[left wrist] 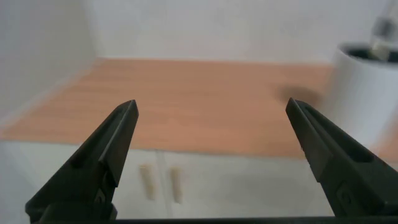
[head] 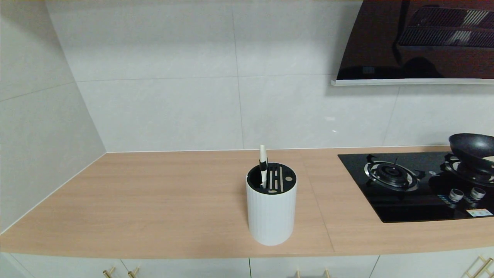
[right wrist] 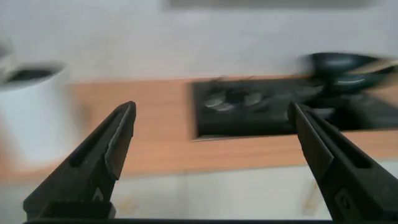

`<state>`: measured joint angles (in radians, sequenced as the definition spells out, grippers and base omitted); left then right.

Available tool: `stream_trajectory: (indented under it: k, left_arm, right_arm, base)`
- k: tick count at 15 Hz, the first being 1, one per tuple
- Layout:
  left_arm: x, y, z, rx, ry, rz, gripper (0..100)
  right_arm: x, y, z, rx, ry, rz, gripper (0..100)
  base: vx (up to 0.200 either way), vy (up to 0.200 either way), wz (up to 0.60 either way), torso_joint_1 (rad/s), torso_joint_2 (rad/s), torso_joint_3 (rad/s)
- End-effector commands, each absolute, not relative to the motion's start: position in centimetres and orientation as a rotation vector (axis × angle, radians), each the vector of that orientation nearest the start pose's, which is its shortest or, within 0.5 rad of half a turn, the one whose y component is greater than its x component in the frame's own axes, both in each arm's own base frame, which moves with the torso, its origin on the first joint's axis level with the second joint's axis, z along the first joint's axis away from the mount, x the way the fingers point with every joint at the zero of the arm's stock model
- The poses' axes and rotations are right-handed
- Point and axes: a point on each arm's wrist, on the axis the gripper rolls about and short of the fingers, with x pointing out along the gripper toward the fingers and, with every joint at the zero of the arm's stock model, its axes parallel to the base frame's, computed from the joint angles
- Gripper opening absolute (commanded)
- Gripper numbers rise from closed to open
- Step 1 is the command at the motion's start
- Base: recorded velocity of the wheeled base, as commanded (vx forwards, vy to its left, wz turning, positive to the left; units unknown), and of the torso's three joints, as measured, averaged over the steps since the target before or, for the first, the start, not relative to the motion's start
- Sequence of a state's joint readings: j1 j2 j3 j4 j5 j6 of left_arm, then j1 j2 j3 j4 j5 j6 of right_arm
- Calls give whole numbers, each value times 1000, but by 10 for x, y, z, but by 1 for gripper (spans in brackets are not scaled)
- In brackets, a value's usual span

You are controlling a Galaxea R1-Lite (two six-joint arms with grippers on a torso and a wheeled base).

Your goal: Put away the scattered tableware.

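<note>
A white ribbed utensil holder (head: 271,210) with a black slotted top stands near the front edge of the wooden counter (head: 154,200). One black-and-white utensil handle (head: 263,164) sticks up out of it. The holder also appears in the left wrist view (left wrist: 367,87) and the right wrist view (right wrist: 31,112). My left gripper (left wrist: 211,112) hangs open in front of the counter edge, with nothing between its fingers. My right gripper (right wrist: 212,112) is open too, held off the counter front and facing the stove, with nothing in it.
A black gas stove (head: 420,185) is set into the counter at the right, with a dark pan (head: 472,148) on its far burner. A range hood (head: 417,42) hangs above. White cabinet fronts with gold handles (head: 119,272) run below.
</note>
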<state>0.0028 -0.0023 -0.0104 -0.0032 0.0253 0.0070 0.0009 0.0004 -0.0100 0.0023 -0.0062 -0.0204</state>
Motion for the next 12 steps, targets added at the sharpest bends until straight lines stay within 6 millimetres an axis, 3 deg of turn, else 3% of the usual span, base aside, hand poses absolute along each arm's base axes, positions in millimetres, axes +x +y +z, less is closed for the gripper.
stream_trajectory:
  k: [1,12]
  left_arm:
    - [-23,0,76,11,-3,17,100]
    - [-23,0,75,-2,2,15,100]
  right_arm:
    - [-23,0,76,-20,-2,18,100]
    - [-23,0,76,-14,0,31,100]
  base:
    - [0,0,0,0,0,0]
    - [0,0,0,0,0,0]
